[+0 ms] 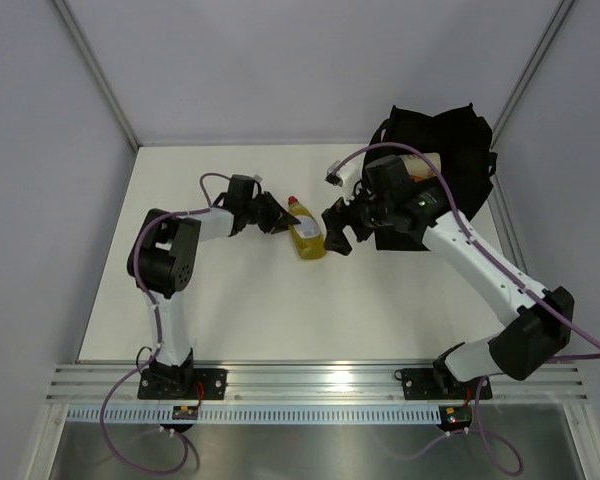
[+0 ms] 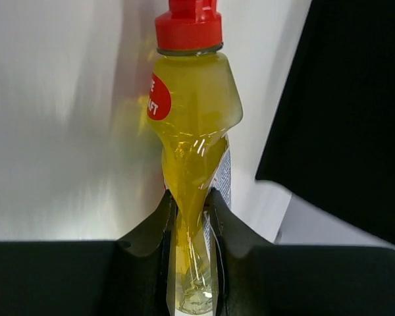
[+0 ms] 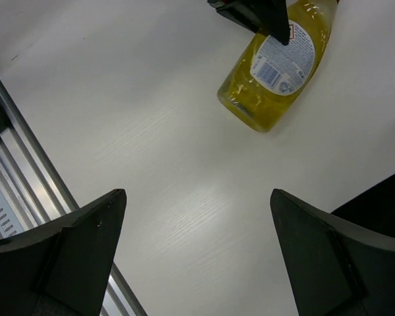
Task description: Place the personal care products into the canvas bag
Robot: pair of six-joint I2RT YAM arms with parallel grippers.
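Yellow bottle, red sticker ending "AFT", pinched by left fingers, right fingers wide

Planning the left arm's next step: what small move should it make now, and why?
Probably carry the lifted bottle toward the right gripper. The left gripper is shut on its squeezed body, the bottle hangs tilted off the table, and the bag sits off to the right, so the bottle likely needs handing over before it is carried there.

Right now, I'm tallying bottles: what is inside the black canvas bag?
A pale cream shape shows at the canvas bag's mouth, likely one bottle. The right arm covers much of the opening, and dark folds hide anything deeper.
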